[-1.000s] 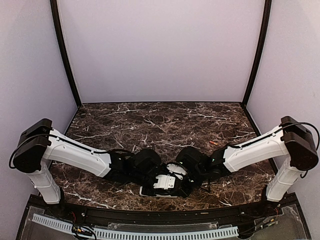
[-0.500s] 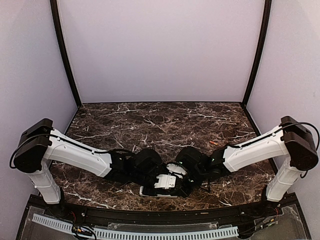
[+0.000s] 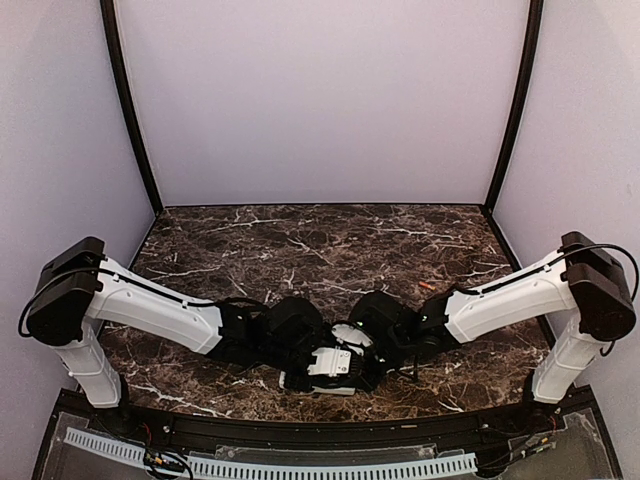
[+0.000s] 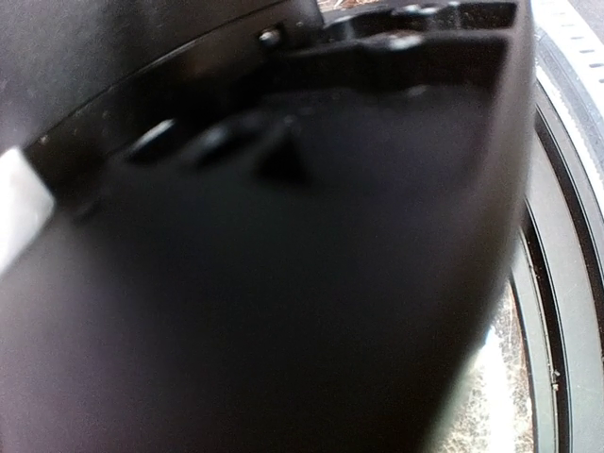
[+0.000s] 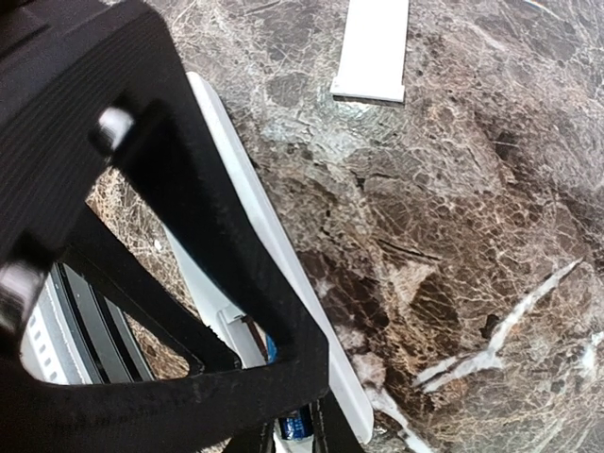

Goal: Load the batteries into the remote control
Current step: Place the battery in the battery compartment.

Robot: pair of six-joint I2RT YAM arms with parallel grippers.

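The right gripper (image 3: 362,348) has its tips right at the blue battery (image 5: 295,427), by the remote control (image 5: 283,260); whether they pinch it cannot be told. The left gripper (image 3: 300,352) meets the remote from the opposite side, its grip hidden. The remote lies lengthwise left to right near the table's (image 5: 472,236) front edge. The orange battery (image 3: 425,287) waits behind, on the right arm's side. No writing is legible.

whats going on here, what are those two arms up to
The left arm and right arm are bent in over the white remote control at the near edge of the table. A blue battery sits at its open compartment. The orange-red battery lies loose on the table, not yet loaded.
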